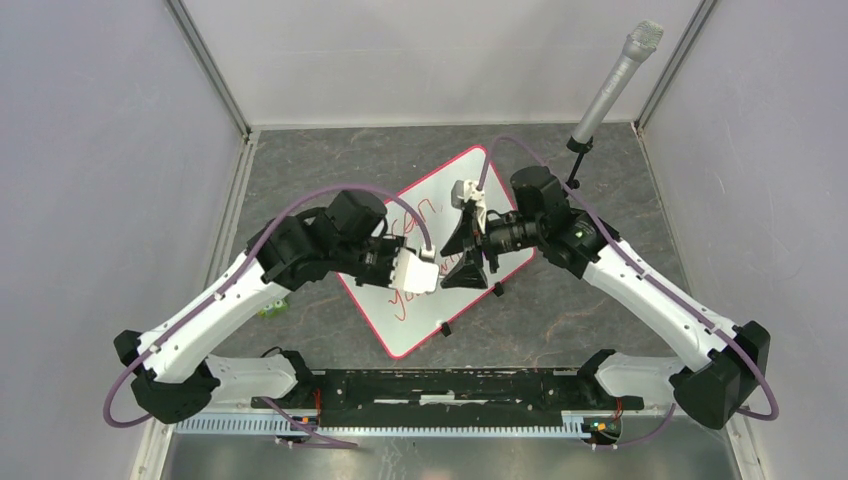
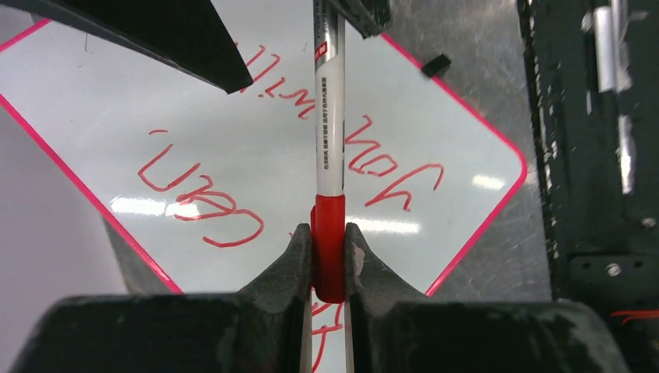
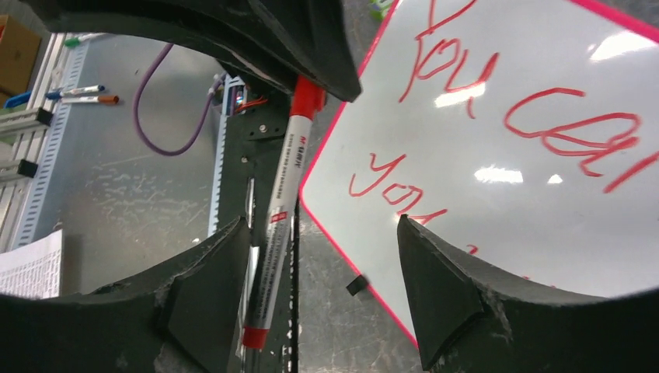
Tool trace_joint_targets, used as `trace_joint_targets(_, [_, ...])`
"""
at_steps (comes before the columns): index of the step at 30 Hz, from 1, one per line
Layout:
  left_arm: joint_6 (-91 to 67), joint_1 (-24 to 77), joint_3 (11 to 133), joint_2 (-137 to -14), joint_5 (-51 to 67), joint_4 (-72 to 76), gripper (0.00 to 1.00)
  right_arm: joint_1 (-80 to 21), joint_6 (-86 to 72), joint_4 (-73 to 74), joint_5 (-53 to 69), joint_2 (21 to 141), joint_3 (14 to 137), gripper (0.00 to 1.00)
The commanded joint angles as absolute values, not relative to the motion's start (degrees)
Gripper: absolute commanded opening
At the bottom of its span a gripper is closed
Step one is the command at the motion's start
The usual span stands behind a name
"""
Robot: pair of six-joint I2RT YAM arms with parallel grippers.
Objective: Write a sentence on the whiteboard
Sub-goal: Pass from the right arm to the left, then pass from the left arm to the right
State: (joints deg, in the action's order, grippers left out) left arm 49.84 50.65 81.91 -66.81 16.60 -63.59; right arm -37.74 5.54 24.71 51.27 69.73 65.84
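The whiteboard lies tilted on the table, pink-framed, with the red sentence on it. The left wrist view shows the whiteboard and its sentence below a white marker. My left gripper is shut on the marker's red cap. In the right wrist view the marker hangs between the wide-apart jaws of my right gripper, close beside one finger. The right gripper is open. Both grippers meet above the board's middle, left gripper, right gripper.
A grey microphone stands on a stand at the back right. Two black clips sit on the board's near-right edge. A black rail runs along the near edge. A small green thing lies under the left arm. Spare markers lie off-table.
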Motion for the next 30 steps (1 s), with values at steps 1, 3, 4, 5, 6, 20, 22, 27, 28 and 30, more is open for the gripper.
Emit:
trace_joint_targets(1, [63.81, 54.47, 81.22, -66.77, 6.08, -67.57, 0.03, -39.57, 7.13, 27.82, 51.58, 69.53, 67.59, 0.73])
trace_joint_targets(3, [64.98, 55.4, 81.46, -67.5, 4.44, -67.57, 0.02, -39.64, 7.22, 28.29, 51.59, 70.41, 67.5, 0.66])
trace_joint_targets(4, [65.0, 55.62, 81.77, -67.84, 4.39, -67.55, 0.03, -39.78, 7.08, 28.24, 51.7, 70.92, 67.27, 0.63])
trace_joint_targets(5, [65.05, 56.07, 81.96, -68.17, 4.33, -67.5, 0.03, -39.97, 6.84, 28.05, 52.08, 71.36, 67.28, 0.6])
trace_joint_targets(6, [65.07, 56.51, 82.01, -68.37, 4.13, -67.28, 0.02, -40.23, 6.53, 27.89, 52.36, 71.99, 67.24, 0.58])
trace_joint_targets(20, [63.11, 58.27, 82.22, -68.81, 2.91, -65.4, 0.02, -42.8, 8.5, 31.11, 49.17, 75.39, 68.91, 0.12])
trace_joint_targets(22, [60.66, 58.25, 82.36, -68.7, 2.2, -64.08, 0.06, -42.78, 9.04, 31.22, 48.19, 74.86, 68.73, 0.0])
trace_joint_targets(27, [53.44, 56.67, 83.14, -67.43, 2.77, -62.0, 0.62, -42.43, 11.86, 32.69, 44.36, 71.82, 69.04, 0.0])
trace_joint_targets(28, [52.23, 55.63, 83.22, -67.14, 3.97, -61.84, 0.68, -41.99, 12.63, 32.93, 43.32, 71.13, 69.1, 0.0])
trace_joint_targets(30, [47.99, 53.16, 83.71, -66.16, 6.7, -60.79, 0.78, -40.42, 13.65, 33.34, 41.87, 69.63, 69.03, 0.0])
